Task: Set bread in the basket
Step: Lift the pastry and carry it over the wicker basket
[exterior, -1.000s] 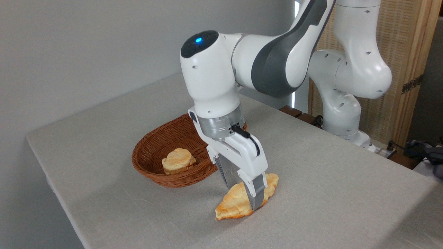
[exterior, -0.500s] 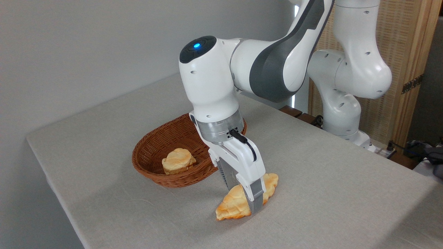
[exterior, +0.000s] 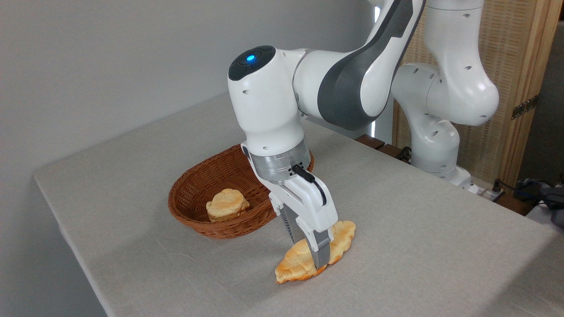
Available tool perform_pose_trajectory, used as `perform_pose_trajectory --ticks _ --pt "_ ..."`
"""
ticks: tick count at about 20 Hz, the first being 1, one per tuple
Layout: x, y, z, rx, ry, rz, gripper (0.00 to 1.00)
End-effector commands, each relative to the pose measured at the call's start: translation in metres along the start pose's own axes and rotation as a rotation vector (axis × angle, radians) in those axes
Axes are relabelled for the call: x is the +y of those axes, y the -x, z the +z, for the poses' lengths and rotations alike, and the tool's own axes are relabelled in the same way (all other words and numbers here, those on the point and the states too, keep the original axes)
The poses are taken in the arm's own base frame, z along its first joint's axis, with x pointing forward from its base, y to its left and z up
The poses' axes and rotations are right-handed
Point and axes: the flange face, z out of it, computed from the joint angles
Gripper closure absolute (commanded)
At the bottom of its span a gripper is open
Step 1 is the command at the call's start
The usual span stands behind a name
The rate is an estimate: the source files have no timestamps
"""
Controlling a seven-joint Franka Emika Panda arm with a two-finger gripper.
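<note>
The bread point(exterior: 294, 264), a long golden-brown lobed pastry, lies on the grey tablecloth right of the basket's near end. My gripper point(exterior: 309, 254) comes down over its middle, one finger on each long side, both pressed against it. The far finger is partly hidden behind the pastry. The bread still rests on the cloth. The basket point(exterior: 194, 224), an oval reddish-brown wicker one, sits just left of and behind the gripper; its right end is hidden by my wrist.
A small pale round bun point(exterior: 227, 204) lies inside the basket at its near end. The table's left edge runs well to the left of the basket. The arm's base point(exterior: 434, 145) stands at the back right.
The wrist dropped a little and the fingers drew together onto the bread. The pastry shifted slightly toward the front on the cloth.
</note>
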Motion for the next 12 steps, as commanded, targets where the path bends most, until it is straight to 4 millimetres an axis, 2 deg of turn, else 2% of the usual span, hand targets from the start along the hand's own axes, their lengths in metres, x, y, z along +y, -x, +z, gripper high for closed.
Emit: perform_pose_trajectory --ticks 1,4,6,10,12 --pt "-0.003 0.004 -0.001 -0.002 -0.020 0.014 0.42" --pt "-0.008 0.011 -0.010 0.015 -0.031 -0.005 0.42" --pt "-0.018 0.016 -0.028 0.046 -0.049 -0.029 0.42" --pt "-0.028 0.009 -0.067 0.174 -0.056 -0.088 0.42" --pt "-0.029 0.006 -0.081 0.213 -0.042 -0.104 0.42"
